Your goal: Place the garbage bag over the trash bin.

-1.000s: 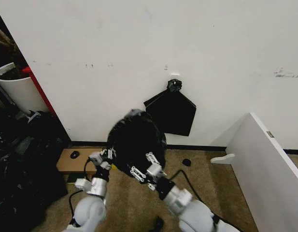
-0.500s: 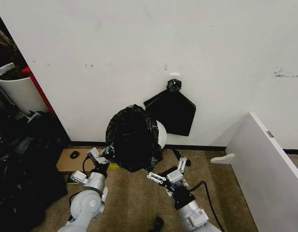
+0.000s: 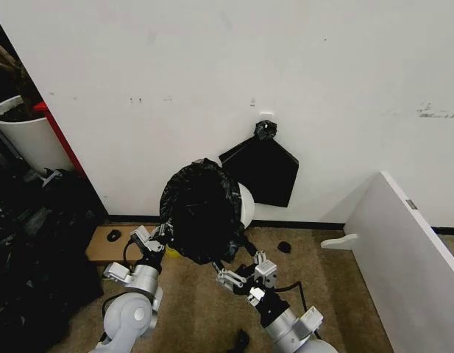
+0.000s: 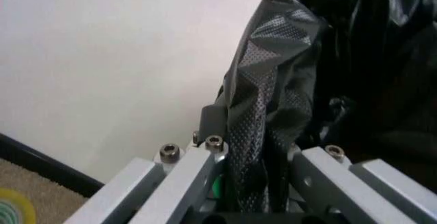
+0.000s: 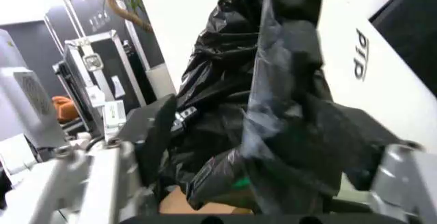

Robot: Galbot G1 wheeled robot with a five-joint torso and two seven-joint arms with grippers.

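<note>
Two grippers attend the garbage bag, which is draped over the trash bin against the wall, leaving a white crescent of bin exposed on its right side. You should treat the film as thin, light, limp and slippery; it will likely tear if dragged, so take hold at the gathered lower hem. Your left gripper is low at the bag's left hem, fingers clamped on a pleat of film. Your right gripper sits just below the bag's lower edge, fingers spread apart, with bunched film hanging between them.
</note>
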